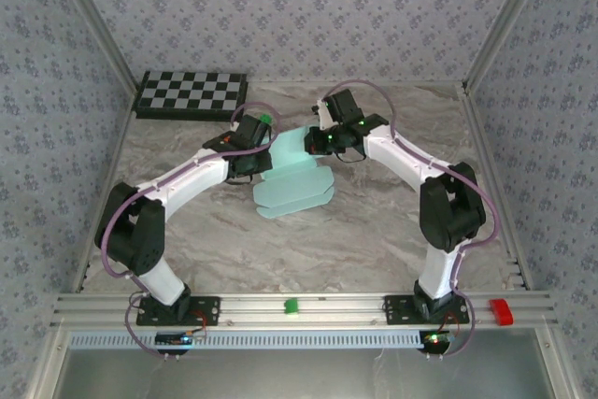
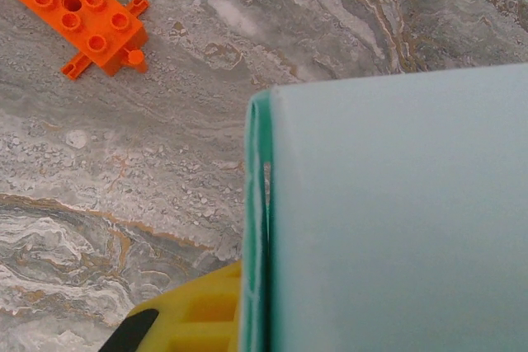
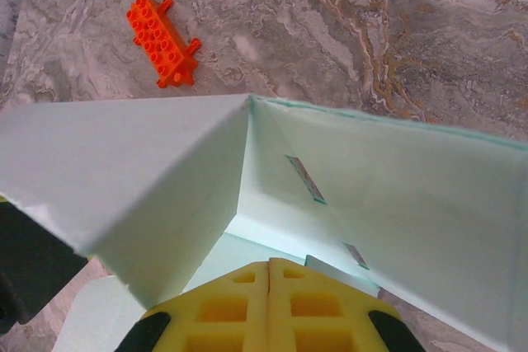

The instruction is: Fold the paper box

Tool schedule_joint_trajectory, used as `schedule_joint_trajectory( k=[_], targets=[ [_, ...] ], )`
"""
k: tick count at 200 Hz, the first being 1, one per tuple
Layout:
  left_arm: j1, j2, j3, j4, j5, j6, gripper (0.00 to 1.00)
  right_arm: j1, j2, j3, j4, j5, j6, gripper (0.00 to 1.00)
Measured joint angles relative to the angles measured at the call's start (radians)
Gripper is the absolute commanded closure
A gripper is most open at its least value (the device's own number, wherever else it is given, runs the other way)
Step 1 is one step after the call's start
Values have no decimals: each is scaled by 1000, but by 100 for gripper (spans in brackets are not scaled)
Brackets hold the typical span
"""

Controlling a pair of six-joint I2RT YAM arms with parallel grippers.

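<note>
Mid-table [image 1: 374, 231]: paper box [image 1: 294, 179], with left gripper [image 1: 260, 161] against its left side and right gripper [image 3: 270, 286] at its far right side. Far left corner: checkerboard [image 1: 192, 93]. Past the box on bare table: studded brick [image 3: 163, 40]. On near-edge rail [image 1: 374, 306]: small block [image 1: 291, 306] mid-rail, second block [image 1: 501, 311] toward right end.
</note>
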Motion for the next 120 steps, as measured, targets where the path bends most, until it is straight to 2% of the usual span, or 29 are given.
schedule_joint_trajectory(
  k=[45,81,120],
  targets=[
    [0,0,-5,12,-1,0,100,0,-19,-2,0,34,-21,93],
    [0,-3,-11,19,-2,12,100,-14,-127,-33,2,56,-45,82],
    [0,-9,-11,26,-12,45,100,-71,-245,-69,7,66,-69,73]
  ],
)
